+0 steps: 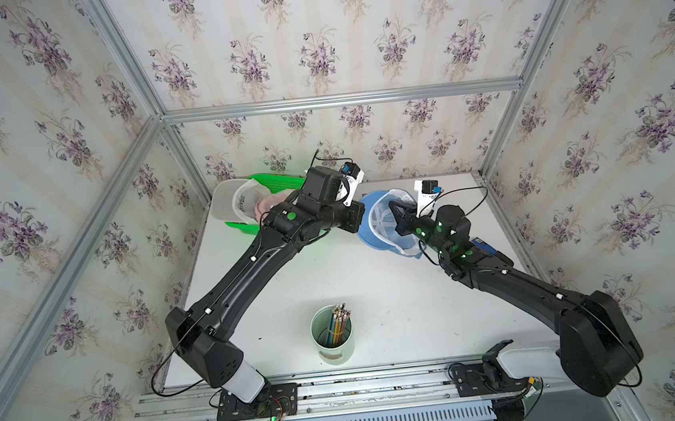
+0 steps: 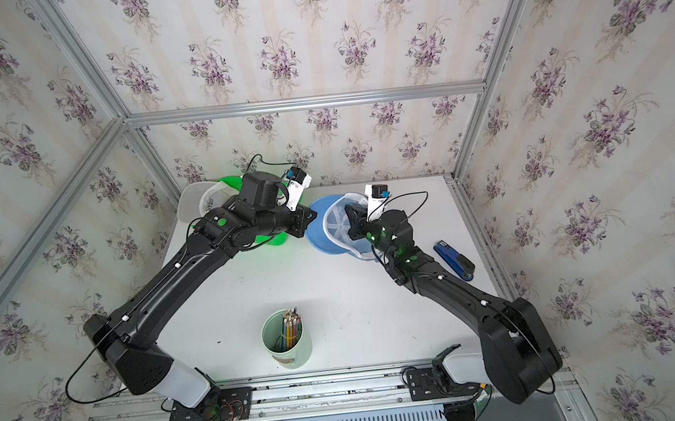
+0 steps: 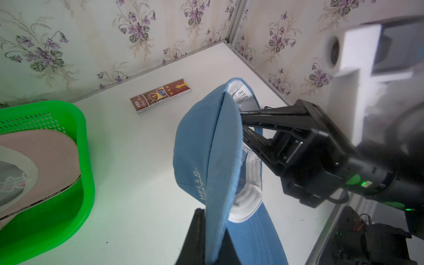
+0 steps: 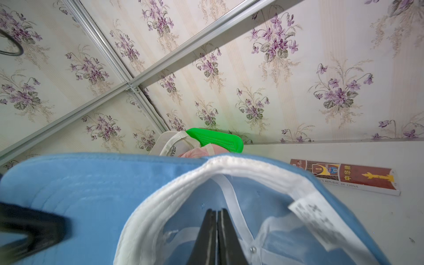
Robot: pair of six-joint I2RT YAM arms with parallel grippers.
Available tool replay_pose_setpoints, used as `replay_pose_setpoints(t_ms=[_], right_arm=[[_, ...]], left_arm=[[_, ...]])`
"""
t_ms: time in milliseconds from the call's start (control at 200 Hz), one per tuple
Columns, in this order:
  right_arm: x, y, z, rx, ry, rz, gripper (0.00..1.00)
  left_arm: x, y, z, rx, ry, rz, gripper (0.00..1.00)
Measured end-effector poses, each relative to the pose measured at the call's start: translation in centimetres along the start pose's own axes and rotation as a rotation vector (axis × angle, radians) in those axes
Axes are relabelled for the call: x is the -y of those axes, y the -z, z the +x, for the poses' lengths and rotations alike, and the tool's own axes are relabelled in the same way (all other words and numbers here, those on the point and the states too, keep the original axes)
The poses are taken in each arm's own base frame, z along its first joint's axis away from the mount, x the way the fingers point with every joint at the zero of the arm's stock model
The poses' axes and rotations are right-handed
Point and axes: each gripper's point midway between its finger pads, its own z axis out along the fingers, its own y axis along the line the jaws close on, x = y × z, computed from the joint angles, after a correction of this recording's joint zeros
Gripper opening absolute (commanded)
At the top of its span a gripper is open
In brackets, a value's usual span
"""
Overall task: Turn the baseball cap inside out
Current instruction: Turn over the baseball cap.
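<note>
The light blue baseball cap [image 1: 371, 222] [image 2: 319, 225] is held up off the white table near the back, its opening with white sweatband [image 4: 174, 195] turned toward my right arm. My left gripper [image 3: 213, 221] is shut on a fold of the cap's blue fabric [image 3: 220, 146], next to the brim [image 3: 254, 238]. My right gripper [image 4: 216, 211] [image 1: 393, 206] is shut with nothing in it. Its tips are pushed inside the crown, at the blue lining. In both top views the left fingertips are hidden behind the left wrist.
A green basket [image 3: 86, 158] [image 1: 272, 180] at the back left holds a white cap [image 1: 224, 200] and a pink one. A brown pencil box [image 3: 160, 96] lies by the back wall. A cup of pencils [image 1: 332, 337] stands front centre. A blue stapler [image 2: 455, 259] lies at the right.
</note>
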Motion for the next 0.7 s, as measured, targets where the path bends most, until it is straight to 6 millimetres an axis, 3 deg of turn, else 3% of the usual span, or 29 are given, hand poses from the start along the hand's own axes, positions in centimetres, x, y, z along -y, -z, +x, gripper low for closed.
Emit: replay_pose_setpoints(t_ms=[265,420,559,699], right_arm=[[2.5,-1.7,2.5,-0.074,0.008,0.097,0.08],[3.9,-3.7,2.3,-0.063,0.031,0.171,0.10],[3.8,-4.8,1.3,-0.045,0.040,0.177,0.20],[2.3,-3.1,0.4,-0.034,0.051,0.128,0.25]], left_arm=[[1.1,0.6,0.1,0.005,0.017,0.045,0.00],[2.6,1.1,1.0,-0.013,0.034,0.094,0.00],[2.7,1.5,1.9,-0.013,0.072,0.085,0.00],[1.6,1.3,1.3,0.008,0.077,0.036,0.00]])
